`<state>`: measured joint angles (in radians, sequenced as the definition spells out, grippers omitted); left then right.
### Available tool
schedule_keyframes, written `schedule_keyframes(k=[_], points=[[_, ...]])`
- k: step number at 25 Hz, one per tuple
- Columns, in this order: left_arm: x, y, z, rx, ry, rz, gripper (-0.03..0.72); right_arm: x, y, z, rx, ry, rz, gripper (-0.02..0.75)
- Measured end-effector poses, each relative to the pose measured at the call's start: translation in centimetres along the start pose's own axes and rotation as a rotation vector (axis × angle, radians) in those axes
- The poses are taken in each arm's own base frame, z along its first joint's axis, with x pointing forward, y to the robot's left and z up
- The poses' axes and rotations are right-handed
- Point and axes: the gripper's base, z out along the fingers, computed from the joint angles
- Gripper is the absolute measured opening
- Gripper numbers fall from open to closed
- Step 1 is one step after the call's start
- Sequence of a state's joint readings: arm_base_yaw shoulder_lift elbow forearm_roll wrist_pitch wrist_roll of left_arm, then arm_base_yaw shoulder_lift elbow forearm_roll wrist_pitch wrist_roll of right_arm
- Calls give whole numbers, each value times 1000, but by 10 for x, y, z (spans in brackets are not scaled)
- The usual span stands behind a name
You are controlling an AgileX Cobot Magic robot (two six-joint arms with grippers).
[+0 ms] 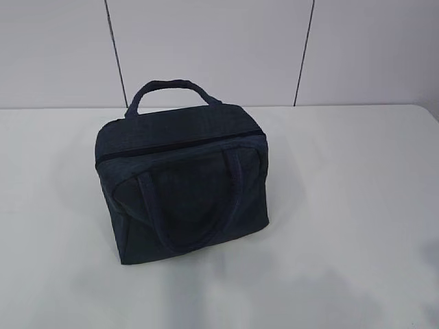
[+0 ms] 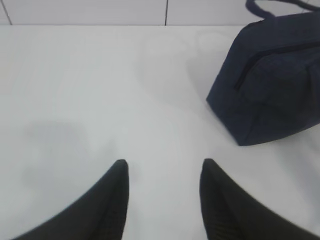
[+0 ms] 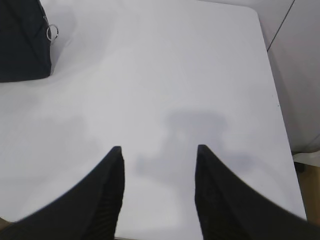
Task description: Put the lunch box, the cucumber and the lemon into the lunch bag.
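A: What did the exterior view show?

B: A dark navy lunch bag stood upright on a white table, left of the table's middle. Its top zipper ran across the top and looked closed. One loop handle stood up at the back; the other lay flat against the near face. Behind the table was a pale panelled wall. Neither arm appeared in that view.

A: And the lunch box, cucumber and lemon?

B: None of them could be seen in any view.

A: How were the grippers?

B: The left gripper hung above bare tabletop, its two black fingers parted about halfway with nothing between them. The bag sat to its upper right, well apart from the fingertips. The right gripper was likewise part open and empty, over bare table near the right edge. In its view only a corner of the bag showed at the upper left, with a metal ring pull hanging beside it.
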<state>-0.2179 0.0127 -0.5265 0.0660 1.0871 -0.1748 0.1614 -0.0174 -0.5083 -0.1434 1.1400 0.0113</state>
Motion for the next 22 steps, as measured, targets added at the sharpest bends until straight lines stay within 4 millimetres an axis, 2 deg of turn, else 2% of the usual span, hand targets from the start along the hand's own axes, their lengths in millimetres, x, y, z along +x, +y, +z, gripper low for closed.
schedule_keyframes(k=[22], points=[[3,7,2,-95,24,23,316,0,-1,0,11,1,-5,335]])
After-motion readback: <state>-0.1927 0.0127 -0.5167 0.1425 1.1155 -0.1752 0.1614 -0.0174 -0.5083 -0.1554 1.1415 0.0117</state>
